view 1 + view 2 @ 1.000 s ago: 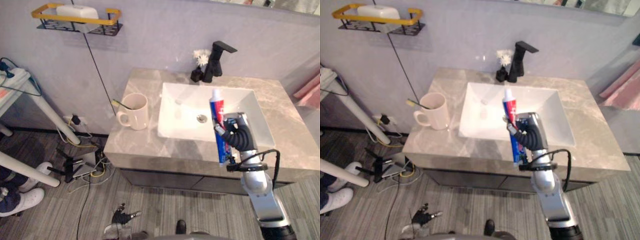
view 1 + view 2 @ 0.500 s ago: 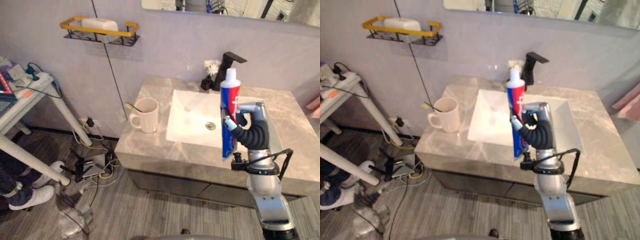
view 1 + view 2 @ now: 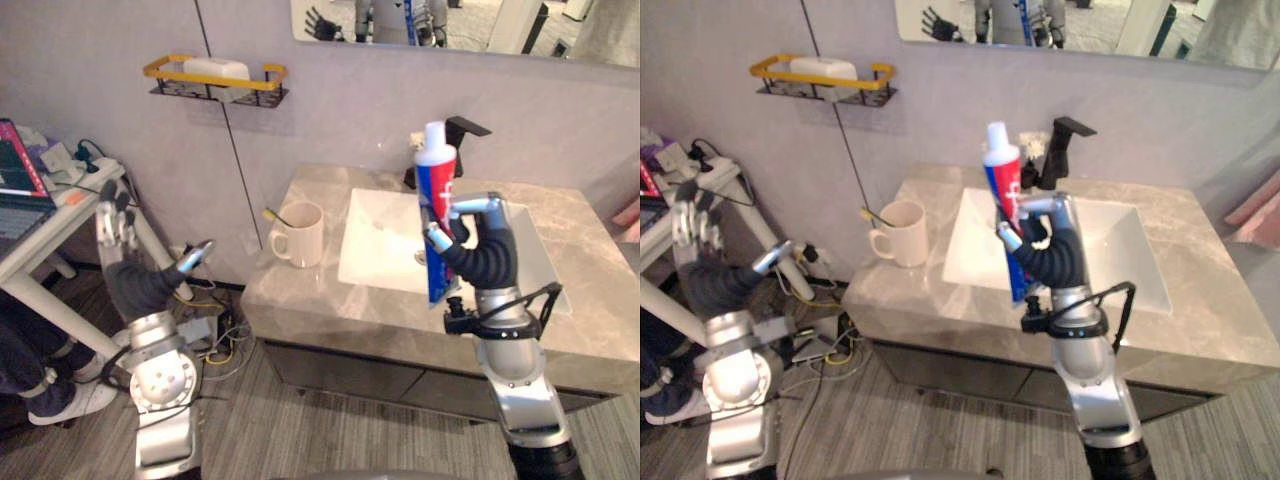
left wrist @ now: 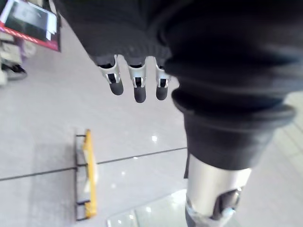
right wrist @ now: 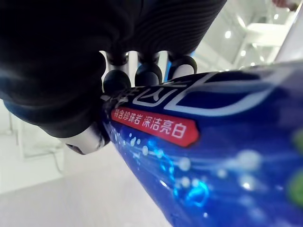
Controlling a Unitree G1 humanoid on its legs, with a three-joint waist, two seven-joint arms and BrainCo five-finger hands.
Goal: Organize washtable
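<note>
Currently: grey washtable (image 3: 330, 290), white sink (image 3: 385, 240) set in it. Toothpaste tube (image 3: 436, 215) above the sink's front edge, long axis vertical, white cap up. Right hand (image 3: 470, 245) curled round its lower half. Left hand (image 3: 118, 235) raised left of mug (image 3: 303, 233), fingers straight, empty.

**Room around the washtable**

My right hand (image 3: 480, 250), curled round the upright toothpaste tube (image 3: 436, 225), hung over the sink (image 3: 375, 250) with open air on every side. The mug (image 3: 303, 232) with its toothbrush (image 3: 272, 214) stood at the left end of the countertop (image 3: 580, 250), and the black faucet (image 3: 452, 145) blocked the back edge. The right stretch of stone lay bare. My left hand (image 3: 130, 275), fingers spread, was out beside the white side table (image 3: 70, 205), below the wall rack (image 3: 215, 78).
</note>
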